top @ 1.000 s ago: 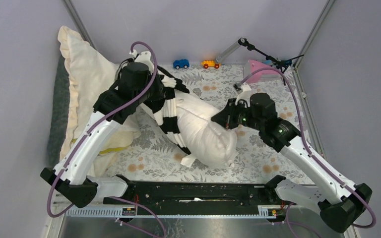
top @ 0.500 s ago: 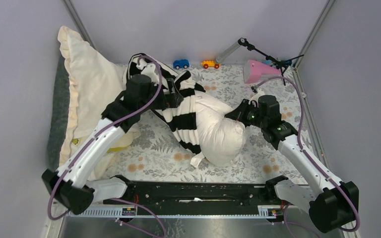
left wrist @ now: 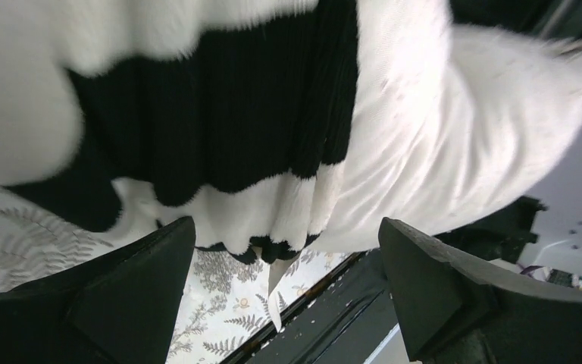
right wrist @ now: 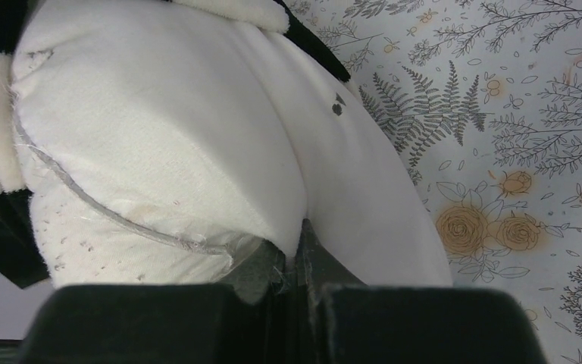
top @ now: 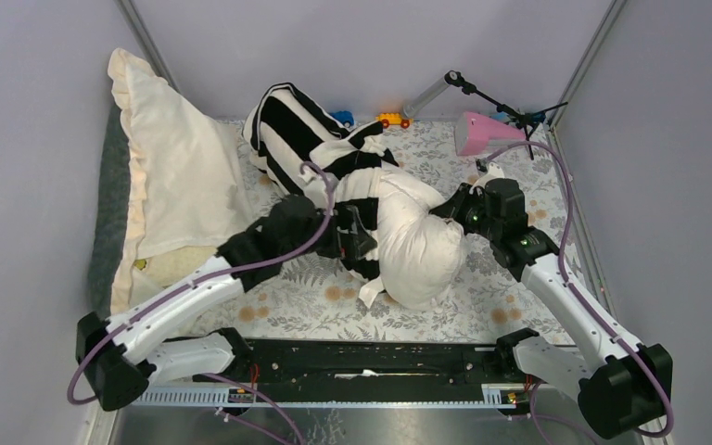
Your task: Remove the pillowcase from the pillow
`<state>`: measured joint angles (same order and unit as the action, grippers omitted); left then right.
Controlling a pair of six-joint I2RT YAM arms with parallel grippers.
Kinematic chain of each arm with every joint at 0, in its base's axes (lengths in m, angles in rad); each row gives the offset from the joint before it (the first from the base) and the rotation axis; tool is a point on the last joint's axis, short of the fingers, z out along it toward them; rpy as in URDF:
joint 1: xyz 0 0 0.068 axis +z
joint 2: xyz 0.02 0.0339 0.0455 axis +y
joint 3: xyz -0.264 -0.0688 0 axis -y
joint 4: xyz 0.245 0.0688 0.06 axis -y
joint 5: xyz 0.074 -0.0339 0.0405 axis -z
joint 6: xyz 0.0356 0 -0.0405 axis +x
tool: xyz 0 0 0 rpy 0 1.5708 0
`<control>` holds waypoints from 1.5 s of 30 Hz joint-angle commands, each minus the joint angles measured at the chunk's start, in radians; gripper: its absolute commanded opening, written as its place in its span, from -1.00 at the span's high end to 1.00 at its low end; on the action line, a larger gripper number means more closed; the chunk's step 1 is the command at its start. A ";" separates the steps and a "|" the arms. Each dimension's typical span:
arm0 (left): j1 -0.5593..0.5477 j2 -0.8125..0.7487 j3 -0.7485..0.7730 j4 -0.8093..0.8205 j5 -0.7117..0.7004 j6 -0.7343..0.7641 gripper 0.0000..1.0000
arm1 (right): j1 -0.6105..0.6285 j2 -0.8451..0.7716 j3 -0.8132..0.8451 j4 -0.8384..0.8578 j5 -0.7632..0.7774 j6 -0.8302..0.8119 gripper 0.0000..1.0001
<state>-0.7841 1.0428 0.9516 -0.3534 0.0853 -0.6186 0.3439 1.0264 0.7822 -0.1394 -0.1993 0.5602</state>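
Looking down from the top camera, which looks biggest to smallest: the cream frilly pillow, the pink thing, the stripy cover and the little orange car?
Largest to smallest:
1. cream frilly pillow
2. stripy cover, bunched up, so only a bit smaller
3. pink thing
4. orange car, tiny at the back

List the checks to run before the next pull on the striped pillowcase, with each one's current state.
1. Plump off-white pillow pinched by right fingers: ok.
2. Open, empty left fingers: ok.
3. Hem of black-and-white striped fabric pillowcase inside left fingers' gap: cannot tell, depth unclear.
4. Pillow's near end bared: ok.
5. Pillowcase fully off: not ok, far end covered.
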 commanded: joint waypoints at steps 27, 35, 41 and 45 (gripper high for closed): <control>0.356 -0.075 -0.309 0.087 -0.307 -0.089 0.77 | -0.003 -0.161 -0.017 -0.191 0.363 -0.039 1.00; 0.338 -0.151 -0.225 0.137 -0.091 -0.018 0.79 | -0.003 -0.138 -0.004 -0.092 0.038 -0.030 -0.53; 0.308 -0.090 -0.212 0.145 -0.034 -0.008 0.78 | -0.002 -0.132 0.132 -0.135 0.025 -0.040 -0.72; 0.294 -0.069 -0.237 0.180 -0.032 -0.020 0.78 | 0.015 -0.110 0.258 -0.180 0.033 -0.048 -0.86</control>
<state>-0.4789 0.9604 0.7013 -0.2398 0.0273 -0.6502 0.3443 0.9039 0.8970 -0.3065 -0.1429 0.5308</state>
